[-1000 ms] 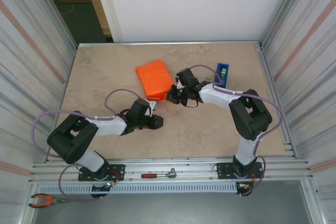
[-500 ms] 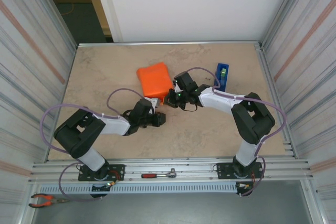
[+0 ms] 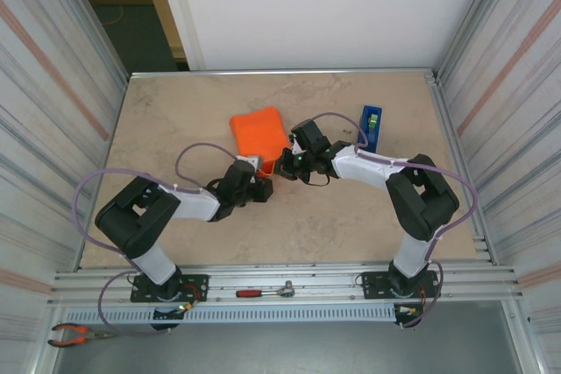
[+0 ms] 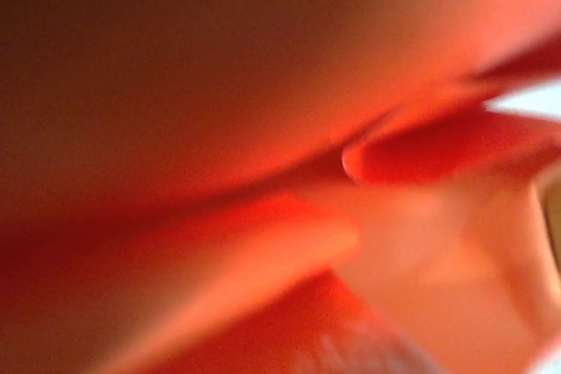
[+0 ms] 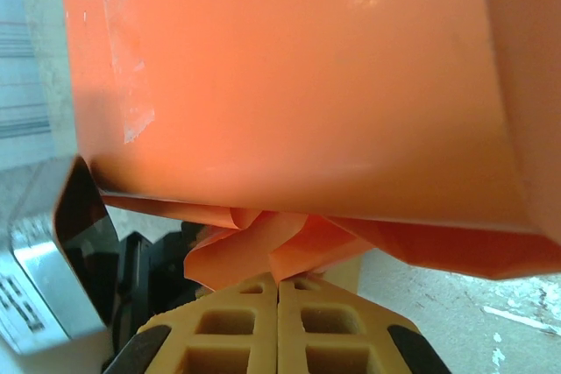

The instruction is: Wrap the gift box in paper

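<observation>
The orange paper [image 3: 260, 132] lies folded into a squarish parcel at the table's middle back; the pink gift box is hidden inside it. My right gripper [image 3: 281, 165] sits at the parcel's near right corner. In the right wrist view its tan fingers [image 5: 237, 330] are closed together on a crumpled flap of the paper [image 5: 289, 85], gripper point [image 5: 279, 283]. My left gripper [image 3: 259, 185] is pressed against the parcel's near edge. The left wrist view is a blur of orange paper [image 4: 263, 129], so its jaws are hidden.
A blue tape dispenser [image 3: 372, 124] stands right of the parcel, close behind the right forearm. A red-handled ratchet [image 3: 266, 291] lies on the front rail and pliers [image 3: 74, 333] at the lower left. Corrugated walls bound both sides.
My left gripper has moved forward to the parcel's near edge. The right gripper shifted slightly with the flap, and the parcel's near edge drew in a little.
</observation>
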